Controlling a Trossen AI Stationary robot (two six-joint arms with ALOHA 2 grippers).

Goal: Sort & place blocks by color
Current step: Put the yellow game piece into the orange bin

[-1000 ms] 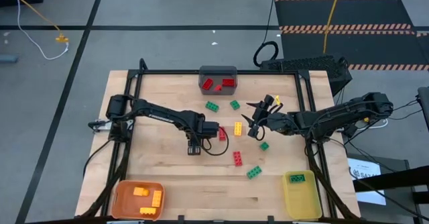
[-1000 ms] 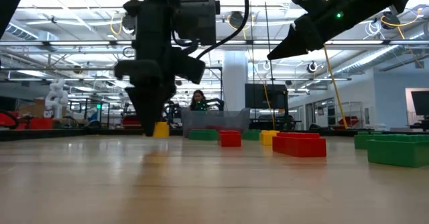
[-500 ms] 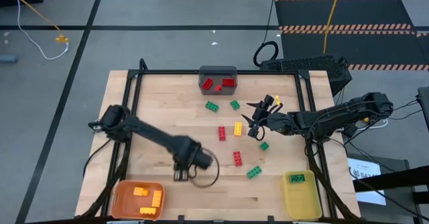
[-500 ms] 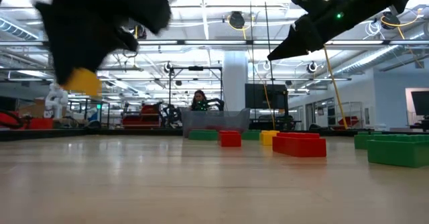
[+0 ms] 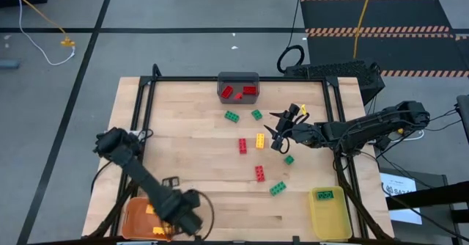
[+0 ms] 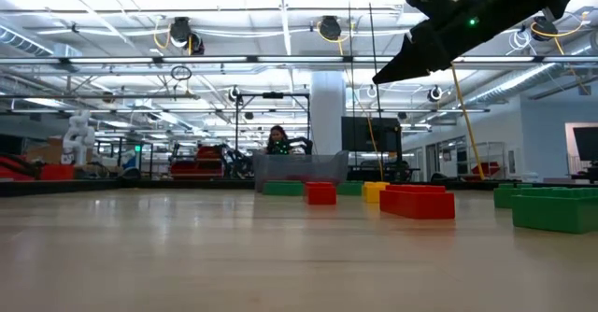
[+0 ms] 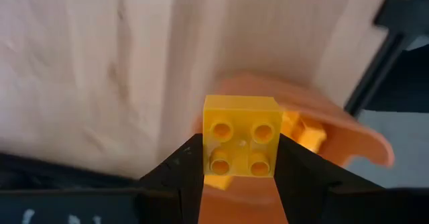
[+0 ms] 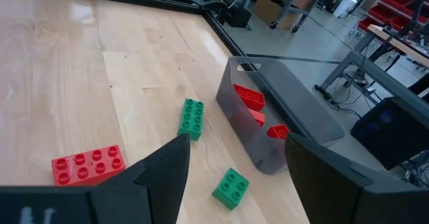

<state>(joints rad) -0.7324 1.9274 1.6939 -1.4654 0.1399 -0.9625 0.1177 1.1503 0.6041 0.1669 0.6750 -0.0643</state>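
2 arms work at the wooden bench [image 5: 190, 135]. The left pincer [image 7: 240, 177] pinches a yellow block [image 7: 241, 135] between its fingers, studs facing the wrist camera, and hangs over the orange bin [image 5: 135, 214] at the near left corner of the bench. Inside this bin, yellow blocks [image 5: 149, 210] lie already; in the left wrist view more yellow pieces [image 7: 303, 131] show just behind the held one.

The right pincer [image 5: 278, 136] hovers above the middle right part of the bench with its fingers spread and nothing between them. In the low view it shows high at the right [image 6: 400, 67], well above the wood.

On the bench near the middle lie a red block [image 5: 242, 146] and a yellow block [image 5: 259, 141] side by side. Closer to the near edge lie a second red block [image 5: 259, 173] and a long green block [image 5: 278, 188]. A small green block [image 5: 289, 159] lies just below the right pincer. 2 more green blocks [image 5: 231, 116] [image 5: 257, 114] lie near the gray bin [image 5: 238, 78] at the far edge, which holds red blocks [image 5: 227, 92]. The yellow bin [image 5: 330, 216] at the near right corner holds 1 green block [image 5: 325, 195].

In the right wrist view, the gray bin [image 8: 295, 110] with red pieces [image 8: 249, 96] stands close to 2 green blocks [image 8: 192, 119] [image 8: 231, 186], and a red block [image 8: 88, 163] lies apart from them. A person [image 6: 277, 140] shows far behind the bench in the low view.
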